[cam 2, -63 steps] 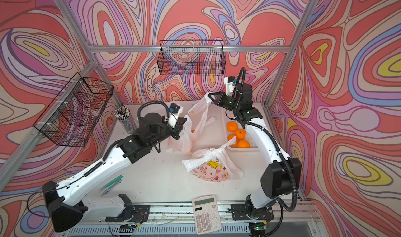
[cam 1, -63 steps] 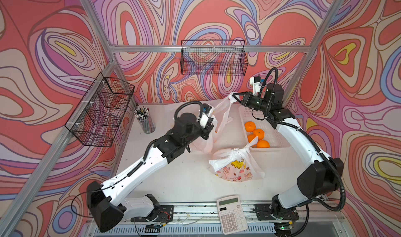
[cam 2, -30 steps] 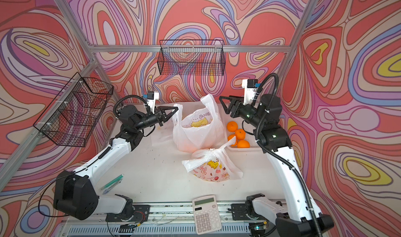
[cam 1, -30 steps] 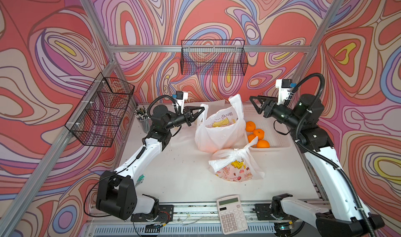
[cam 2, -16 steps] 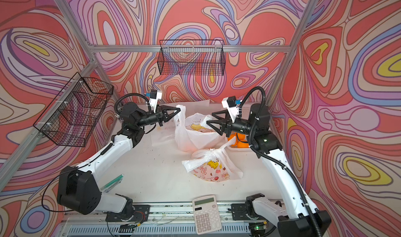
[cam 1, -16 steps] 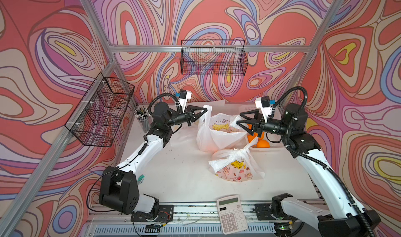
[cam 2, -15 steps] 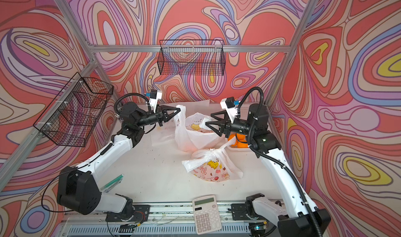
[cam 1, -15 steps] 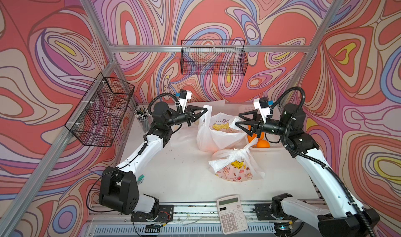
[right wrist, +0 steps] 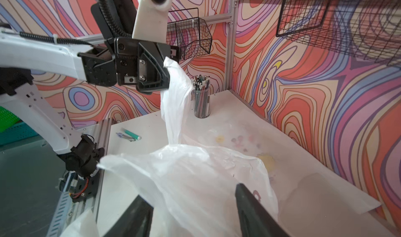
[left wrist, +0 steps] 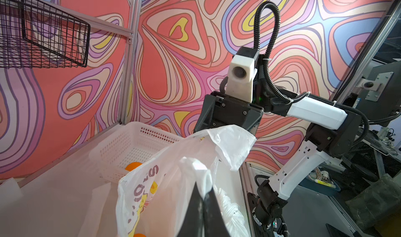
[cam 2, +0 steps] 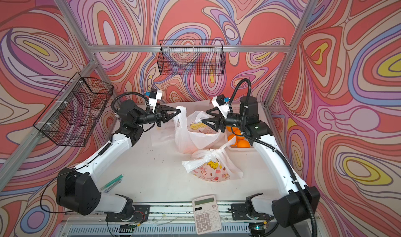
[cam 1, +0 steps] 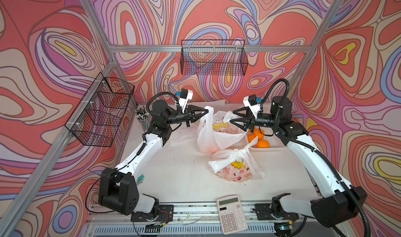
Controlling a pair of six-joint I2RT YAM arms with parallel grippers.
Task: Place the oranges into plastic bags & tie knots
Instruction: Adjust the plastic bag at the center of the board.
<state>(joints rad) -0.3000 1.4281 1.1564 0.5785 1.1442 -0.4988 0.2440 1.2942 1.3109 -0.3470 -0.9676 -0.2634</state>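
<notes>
Here left gripper (cam 1: 207,111) pinches bag (cam 1: 206,139) at handle edge.

open bag (cam 1: 208,138) thin crinkly translucent plastic; tied bag (cam 1: 235,170) same, glossy. oranges (cam 1: 262,144) smooth, matt. basket (left wrist: 138,146) perforated white plastic. wire rack (cam 1: 213,57) black metal. tabletop (cam 1: 173,170) smooth matt white.

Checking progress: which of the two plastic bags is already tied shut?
The front bag, nearest the calculator, closed with a knot. The rear bag gapes open, one handle pinched by the left gripper.
</notes>
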